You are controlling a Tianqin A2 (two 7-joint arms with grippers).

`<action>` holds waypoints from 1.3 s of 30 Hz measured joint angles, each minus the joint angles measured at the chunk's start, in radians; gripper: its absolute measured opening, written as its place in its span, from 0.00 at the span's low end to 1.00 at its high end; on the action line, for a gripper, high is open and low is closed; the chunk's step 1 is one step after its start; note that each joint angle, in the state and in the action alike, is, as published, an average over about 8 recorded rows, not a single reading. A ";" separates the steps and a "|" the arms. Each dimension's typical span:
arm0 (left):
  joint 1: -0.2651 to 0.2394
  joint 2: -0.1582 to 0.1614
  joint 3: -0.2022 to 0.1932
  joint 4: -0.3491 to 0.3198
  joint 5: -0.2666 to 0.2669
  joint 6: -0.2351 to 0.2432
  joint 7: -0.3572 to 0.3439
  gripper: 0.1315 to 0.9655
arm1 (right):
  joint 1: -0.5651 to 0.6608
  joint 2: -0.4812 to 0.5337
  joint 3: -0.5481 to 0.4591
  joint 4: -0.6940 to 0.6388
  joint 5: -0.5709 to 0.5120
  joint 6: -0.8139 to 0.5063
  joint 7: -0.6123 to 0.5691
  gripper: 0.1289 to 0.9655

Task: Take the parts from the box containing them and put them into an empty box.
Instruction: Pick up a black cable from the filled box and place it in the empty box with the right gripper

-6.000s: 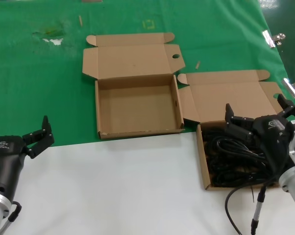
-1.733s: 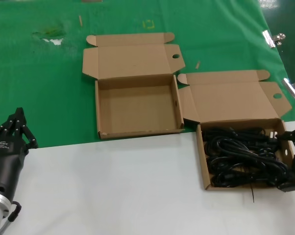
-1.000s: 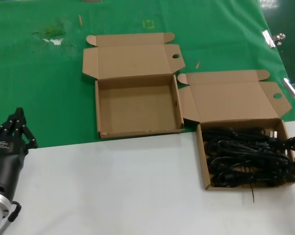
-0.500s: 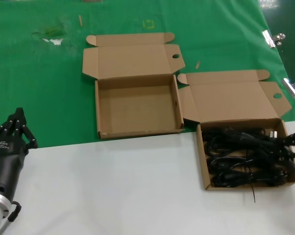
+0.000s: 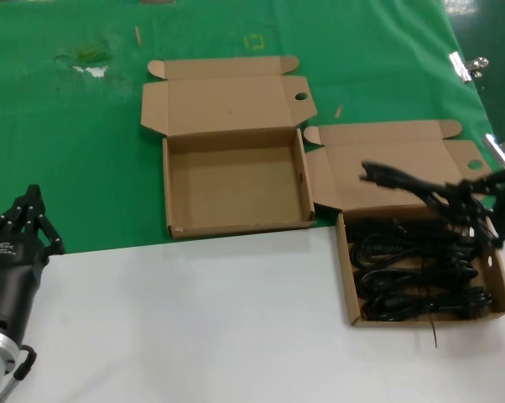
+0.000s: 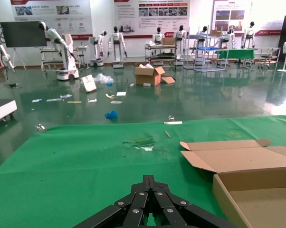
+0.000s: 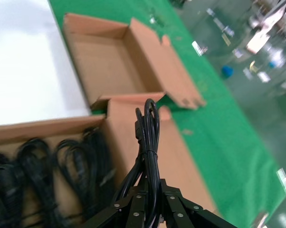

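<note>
The right pincer (image 7: pixel 150 202) is clamped on one black power cord (image 5: pixel 408 186), lifted above the full box (image 5: pixel 346 277) at the desk's right edge; half a second ago that cord lay inside with the others. The remaining cords (image 5: pixel 412 277) fill the tray, too tangled to count. The left pincer (image 5: pixel 30 220) stays parked with fingers together at the near left. Two cartons are open; the empty box (image 5: pixel 236 180) sits left of the full one on green cloth (image 5: pixel 68 126), the near desk (image 5: pixel 194 319) white. The left wrist view shows a hall with parked robots.
</note>
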 joint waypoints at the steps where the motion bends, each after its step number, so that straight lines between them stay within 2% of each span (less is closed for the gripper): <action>1: 0.000 0.000 0.000 0.000 0.000 0.000 0.000 0.01 | 0.012 -0.010 -0.003 0.000 -0.007 0.008 -0.010 0.05; 15: 0.000 0.000 0.000 0.000 0.000 0.000 0.000 0.01 | 0.219 -0.243 -0.120 -0.098 -0.119 0.098 -0.228 0.05; 24: 0.000 0.000 0.000 0.000 0.000 0.000 0.000 0.01 | 0.284 -0.380 -0.199 -0.143 -0.167 0.123 -0.314 0.05; 32: 0.000 0.000 0.000 0.000 0.000 0.000 0.000 0.01 | 0.311 -0.474 -0.251 -0.188 -0.193 0.122 -0.320 0.05; 39: 0.000 0.000 0.000 0.000 0.000 0.000 0.000 0.01 | 0.351 -0.546 -0.287 -0.278 -0.240 0.102 -0.247 0.05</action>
